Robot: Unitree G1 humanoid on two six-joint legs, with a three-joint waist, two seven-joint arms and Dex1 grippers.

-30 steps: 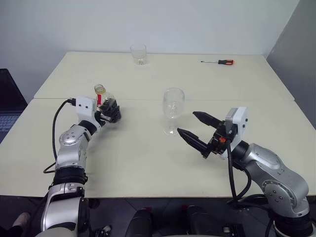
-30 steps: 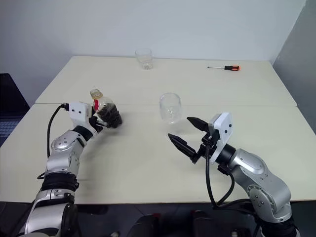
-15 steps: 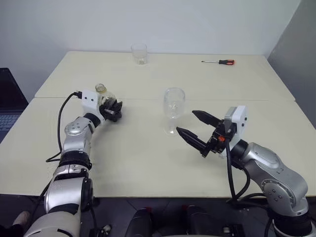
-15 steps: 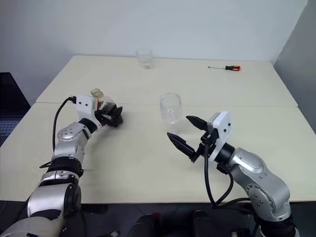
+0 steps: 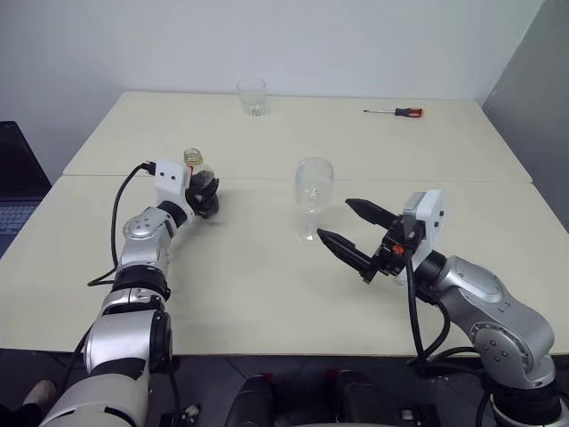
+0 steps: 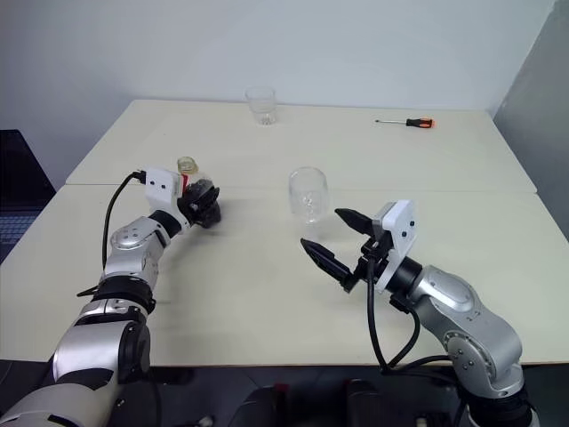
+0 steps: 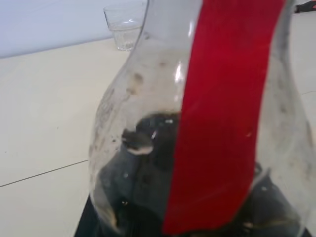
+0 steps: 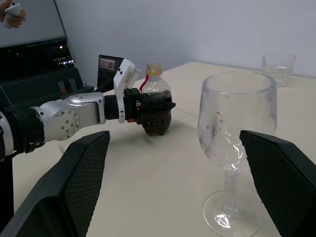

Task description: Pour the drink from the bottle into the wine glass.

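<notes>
The bottle (image 5: 196, 171) stands upright on the left side of the table, small and clear, with a yellowish neck and a red label strip. Dark drink (image 8: 157, 125) fills its lower part. My left gripper (image 5: 205, 190) is shut on the bottle's body, which looms close in the left wrist view as the bottle (image 7: 129, 113). The wine glass (image 5: 313, 197) stands empty mid-table, to the right of the bottle. My right gripper (image 5: 348, 228) hovers open just right of and in front of the glass, its fingers (image 8: 74, 182) pointing toward the wine glass (image 8: 236, 133) without touching it.
A short clear tumbler (image 5: 251, 96) stands at the table's far edge and a screwdriver (image 5: 395, 112) lies at the far right. A laptop (image 5: 13, 191) sits off the table's left side. A person's hand (image 8: 12, 14) shows beyond the table, by a dark screen.
My left hand has edged up to the bottle and its fingers, open before, have closed on the bottle's body. The right arm and the wine glass have stayed put.
</notes>
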